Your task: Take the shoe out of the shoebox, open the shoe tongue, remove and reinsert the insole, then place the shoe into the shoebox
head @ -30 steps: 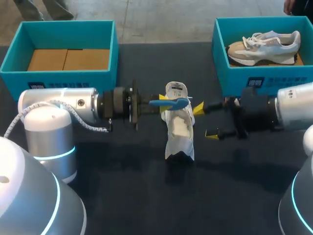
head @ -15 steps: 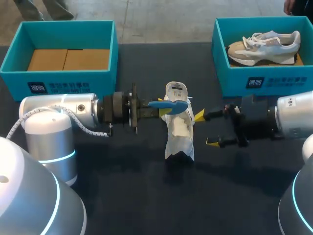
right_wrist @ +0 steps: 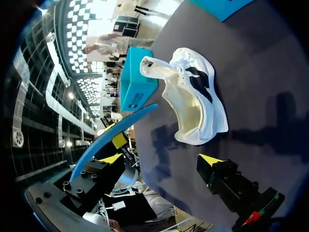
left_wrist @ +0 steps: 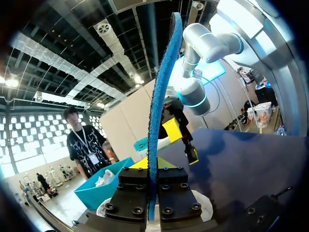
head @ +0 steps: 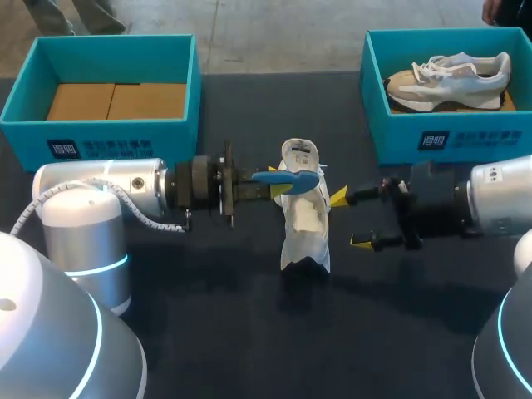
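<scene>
My left gripper (head: 278,177) has its fingers pinched on one end of the blue insole (left_wrist: 161,96). The insole stands on edge between them, with most of its length rising free above the fingers. That grip is my first worry. With so much insole unsupported, I expect it to bow or swivel in the pinch once the far end meets resistance, and it could fold instead of lying flat. The shoe (head: 304,212) sits on the table (head: 249,316) below the insole, tongue pulled back and mouth gaping. It lies between my two grippers. My right gripper (head: 349,219) has its fingers spread with nothing between them. The nearer tip is in the air, higher than the shoe and clear of it. Nothing pins the shoe, so a push from the insole would likely slide or tip it. Closing the right fingers carelessly could crush the collar. Farther off, the empty shoebox (head: 116,133) lies well behind the left fingers. The second shoebox (head: 391,141), behind the right fingers, holds the other shoe (head: 449,75), so a mix-up of boxes is possible.
</scene>
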